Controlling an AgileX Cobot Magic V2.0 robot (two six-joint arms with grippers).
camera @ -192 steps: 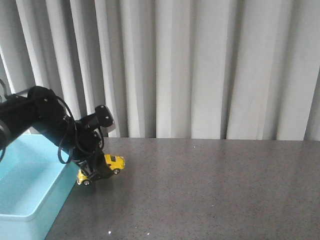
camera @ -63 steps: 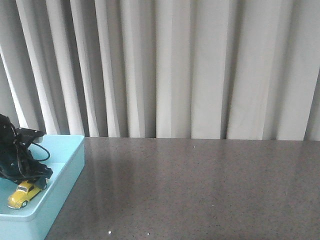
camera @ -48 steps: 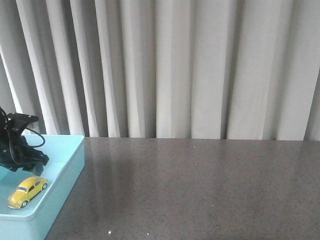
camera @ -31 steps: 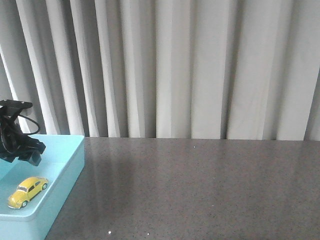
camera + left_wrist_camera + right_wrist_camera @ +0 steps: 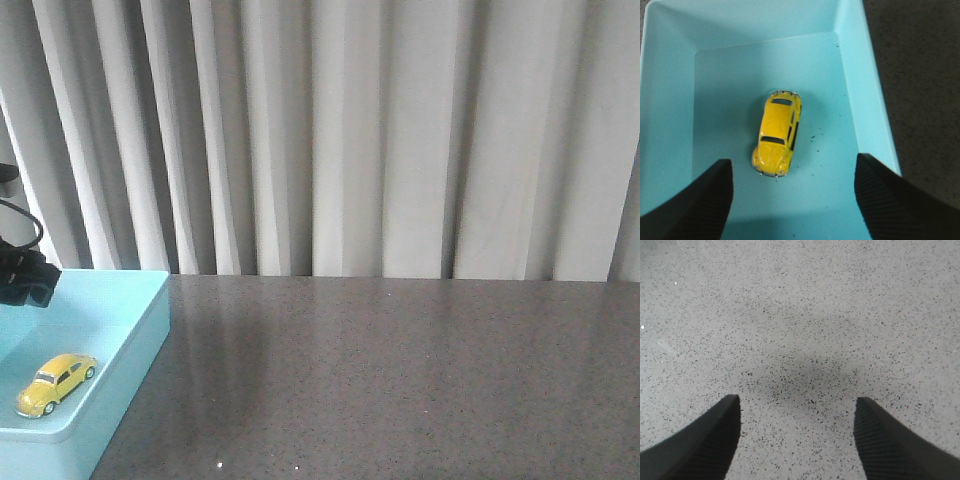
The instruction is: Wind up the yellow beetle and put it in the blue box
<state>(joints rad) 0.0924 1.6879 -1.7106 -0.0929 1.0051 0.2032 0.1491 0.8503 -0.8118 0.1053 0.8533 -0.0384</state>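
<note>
Pale pleated curtains hang behind a dark speckled table, and the box stands at its left end. The beetle sits on the box floor on its wheels, near the middle, touching no wall (the left wrist view shows it from above, with bare blue floor all round it). The left gripper hangs above the box with its fingers spread wide and nothing between them, clear of the car. The right gripper is likewise spread and empty, over bare table.

Judged from this, the storing is done: the car lies inside the box and is let go. Whether it was wound cannot be told from these pictures. What seems left is only for the left arm to pull away from the box.
</note>
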